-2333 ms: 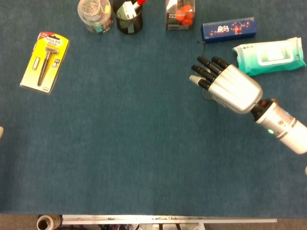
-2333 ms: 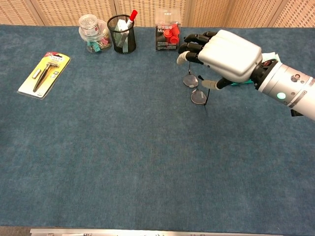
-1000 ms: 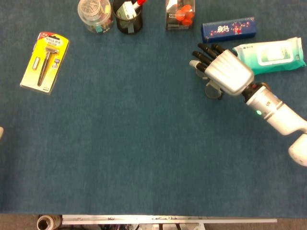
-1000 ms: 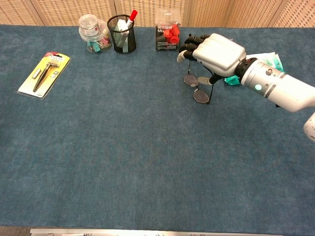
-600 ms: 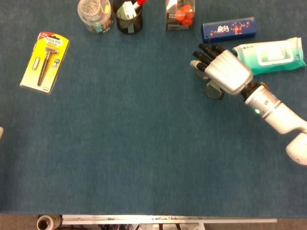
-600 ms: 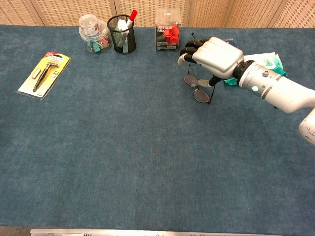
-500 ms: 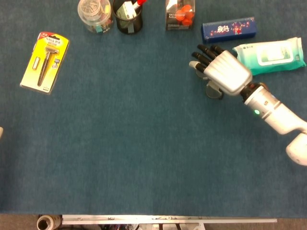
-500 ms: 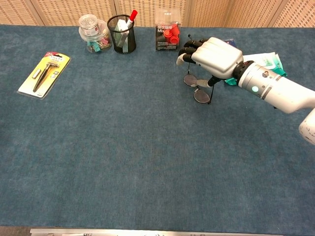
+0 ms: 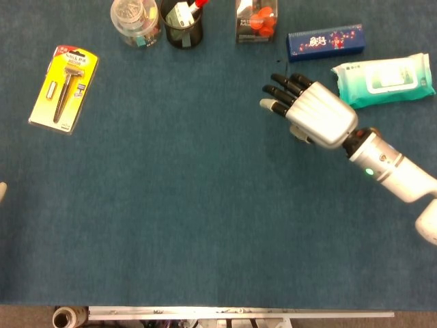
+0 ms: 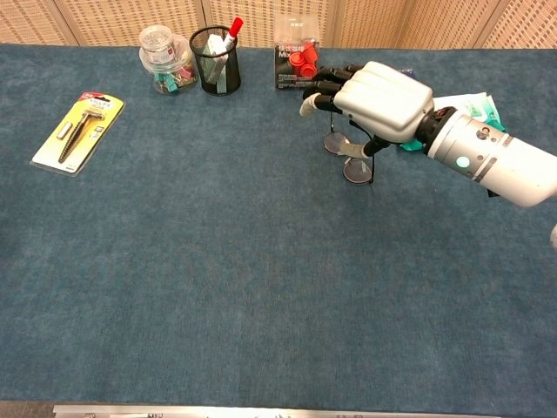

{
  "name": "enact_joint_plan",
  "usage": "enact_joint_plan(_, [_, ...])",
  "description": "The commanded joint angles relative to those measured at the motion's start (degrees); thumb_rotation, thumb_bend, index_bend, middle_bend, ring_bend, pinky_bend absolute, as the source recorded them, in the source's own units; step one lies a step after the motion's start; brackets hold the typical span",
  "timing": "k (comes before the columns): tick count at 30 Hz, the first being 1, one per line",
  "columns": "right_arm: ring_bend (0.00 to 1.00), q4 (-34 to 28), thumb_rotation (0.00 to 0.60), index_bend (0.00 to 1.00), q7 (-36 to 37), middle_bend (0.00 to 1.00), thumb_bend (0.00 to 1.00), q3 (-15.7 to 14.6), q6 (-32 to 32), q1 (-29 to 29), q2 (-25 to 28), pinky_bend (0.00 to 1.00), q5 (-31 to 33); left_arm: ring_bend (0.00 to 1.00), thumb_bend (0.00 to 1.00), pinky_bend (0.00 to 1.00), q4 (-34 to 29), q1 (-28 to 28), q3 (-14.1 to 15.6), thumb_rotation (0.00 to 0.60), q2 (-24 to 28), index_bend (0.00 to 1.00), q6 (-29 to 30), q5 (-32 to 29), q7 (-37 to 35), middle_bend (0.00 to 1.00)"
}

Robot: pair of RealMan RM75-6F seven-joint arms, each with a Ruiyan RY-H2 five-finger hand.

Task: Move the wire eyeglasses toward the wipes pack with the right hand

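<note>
R. hand (image 9: 315, 114) held palm down, far right; fingers (image 10: 324, 87) spread, nothing gripped. L. hand: only a fingertip seen, at the left edge.

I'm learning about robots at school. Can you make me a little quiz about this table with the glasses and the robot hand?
1. True or false: the right hand is above the wire eyeglasses.
2. What lies nearest the wipes pack? A) blue box B) razor pack C) clip jar
3. What red-capped thing stands in the black mesh cup?

Key: 1 true; 2 A; 3 a marker.
</note>
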Motion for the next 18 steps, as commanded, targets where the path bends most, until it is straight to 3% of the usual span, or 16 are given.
enact_joint_plan(1, [0.13,-1.9,0.600,0.28,-1.0,0.22,0.22,-0.2,1.3,0.1,1.5,0.27,-1.4,0.44,0.23,0.56,0.0,0.0,0.0,0.600,0.0,0.67,0.0,0.0,0.1,0.55])
enact_joint_plan(7, [0.13,-2.0,0.600,0.28,-2.4,0.22,0.23,-0.6,3.8,0.4,3.2,0.27,-4.5,0.44,0.23,0.56,0.0,0.0,0.0,0.600,0.0,0.67,-0.1,-0.1,0.1,0.55])
enact_joint_plan(18, [0.13,-4.2,0.600,0.28,-1.0,0.22,0.26,2.2,7.2,-1.6,4.7,0.27,-1.3,0.44,0.23,0.56,-0.1,0.0,0.1,0.600,-0.1,0.67,-0.1,-0.1,0.5,0.55])
